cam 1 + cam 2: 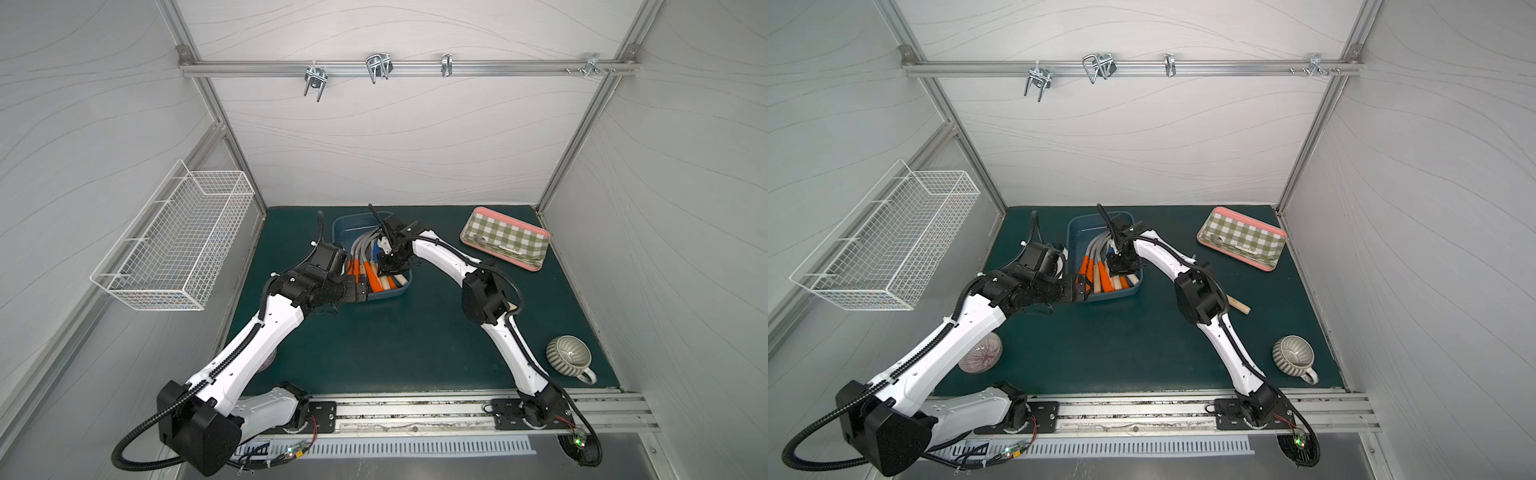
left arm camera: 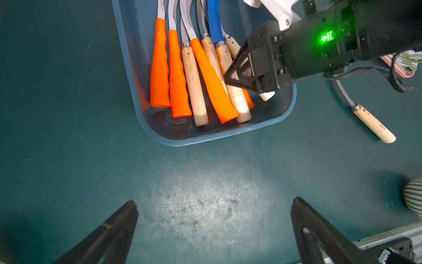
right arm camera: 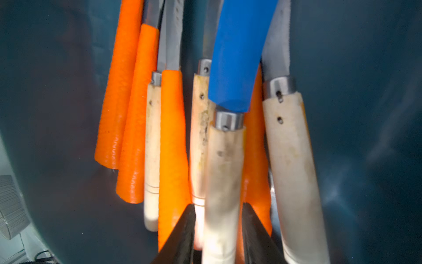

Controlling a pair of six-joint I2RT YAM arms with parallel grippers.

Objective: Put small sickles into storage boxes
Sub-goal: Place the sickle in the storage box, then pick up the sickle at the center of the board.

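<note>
- Where the dark blue tub (image 1: 345, 227) (image 2: 205, 139) stands at the back middle of the green table (image 1: 395, 345), a bundle of sickles (image 1: 1086, 266) (image 3: 118, 102) lies inside it. Their orange and pale wooden handles point toward the robot.
- The blue-bladed sickle (image 3: 237, 57) lies on top of that bundle.
- The right gripper (image 3: 218, 205) (image 1: 388, 266) is low over the tub. Its fingers (image 3: 182, 233) sit close on either side of that sickle's pale handle, but I cannot tell whether they pinch it or have let go.
- The left gripper (image 2: 214, 212) (image 1: 1079, 286) hangs over bare table just beside the tub's near end. Its fingers (image 2: 114, 228) are spread wide and hold nothing.
- One loose sickle (image 2: 374, 125) (image 1: 1239, 305) with a wooden handle lies on the table to the right of the tub, partly under the right arm.
- A checked tray (image 1: 515, 235) and a ribbed cup (image 1: 567, 357) sit well apart on the right.
</note>
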